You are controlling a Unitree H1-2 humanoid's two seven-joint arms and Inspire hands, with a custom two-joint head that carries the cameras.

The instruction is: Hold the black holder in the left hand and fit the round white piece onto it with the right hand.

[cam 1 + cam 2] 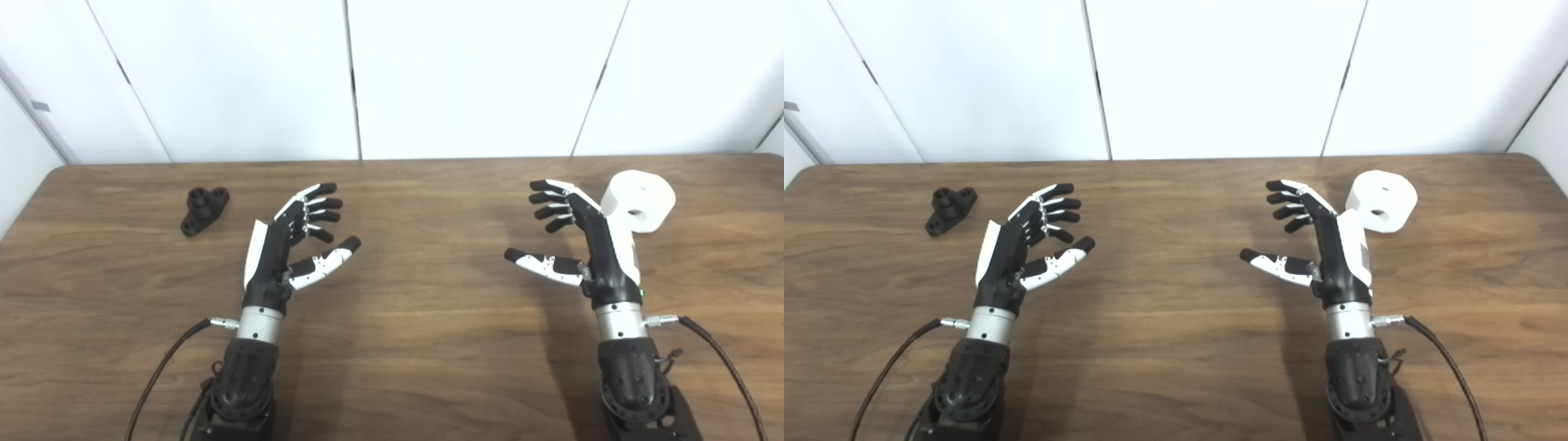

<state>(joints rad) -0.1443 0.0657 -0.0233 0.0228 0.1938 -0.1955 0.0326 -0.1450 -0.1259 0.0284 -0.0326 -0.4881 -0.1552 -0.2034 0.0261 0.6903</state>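
The black holder [204,210] lies on the wooden table [416,343] at the far left, apart from both hands. The round white piece [640,199], a thick disc with a hole, sits on the table at the right. My left hand [288,242] is open and empty, to the right of the holder. My right hand [579,242] is open and empty, just left of the white piece, whose lower left edge it partly hides. The holder also shows in the right eye view [950,210], as does the white piece [1383,200].
White wall panels [465,73] stand behind the table's far edge. Cables [162,367] run from both wrists toward the near edge.
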